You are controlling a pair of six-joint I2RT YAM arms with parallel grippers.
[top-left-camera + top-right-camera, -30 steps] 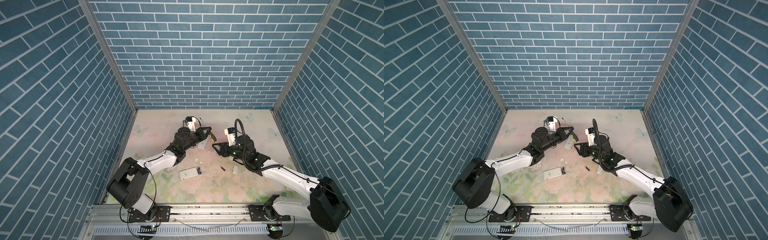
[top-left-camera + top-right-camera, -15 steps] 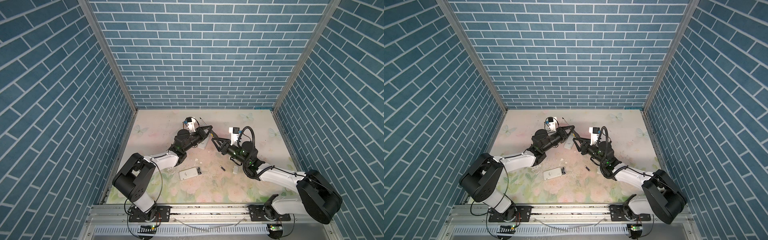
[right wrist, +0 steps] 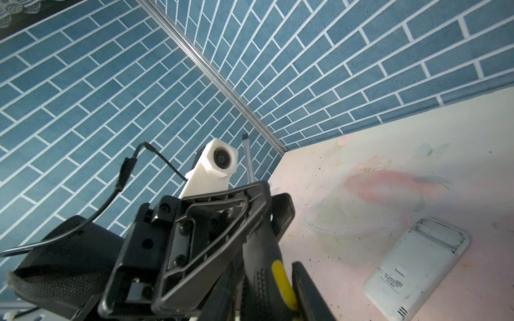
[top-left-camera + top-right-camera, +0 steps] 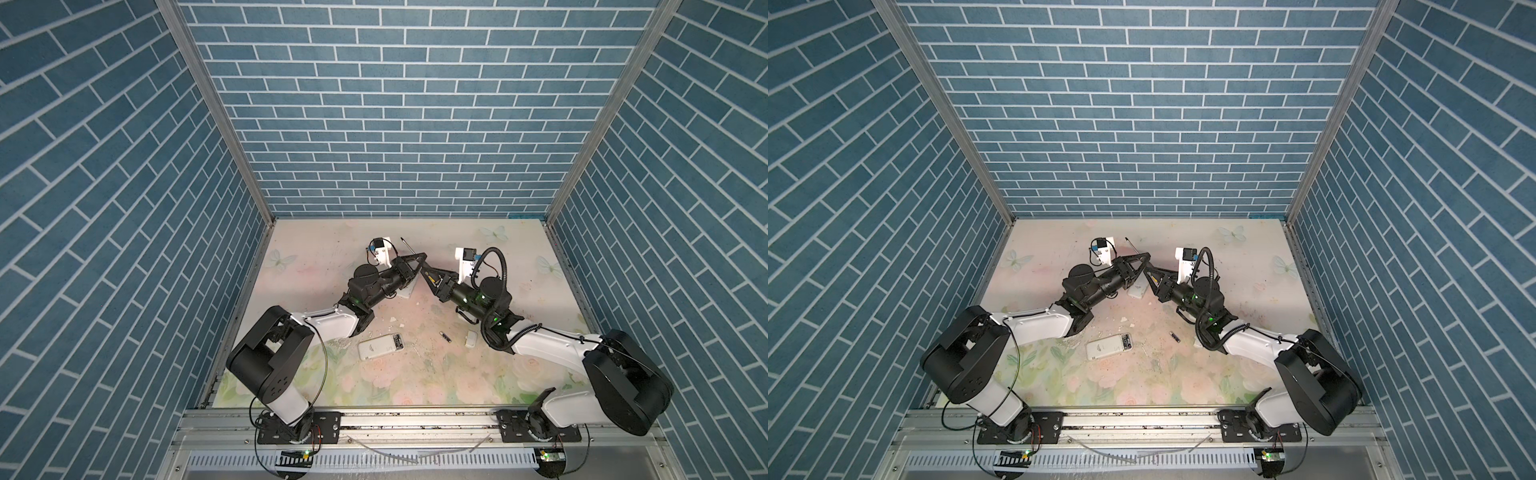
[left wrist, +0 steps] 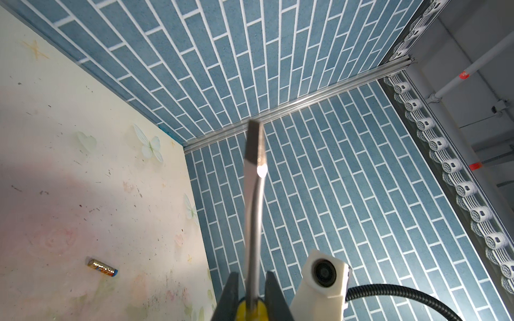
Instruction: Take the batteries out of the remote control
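My left gripper is shut on the black-and-yellow screwdriver, gripping near the yellow top of the handle, with the shaft pointing up and back. My right gripper meets it tip to tip in both top views, its jaws closing around the screwdriver's handle. One white remote control lies near the front with its compartment open. A second one lies under the grippers. A black battery lies loose on the mat. A copper-brown battery shows in the left wrist view.
A small white cover plate lies beside the right forearm. Blue brick walls close in three sides, and a metal rail runs along the front.
My right gripper swung left and up to the left gripper and is closing its jaws around the screwdriver handle. The left gripper kept its hold and barely moved.
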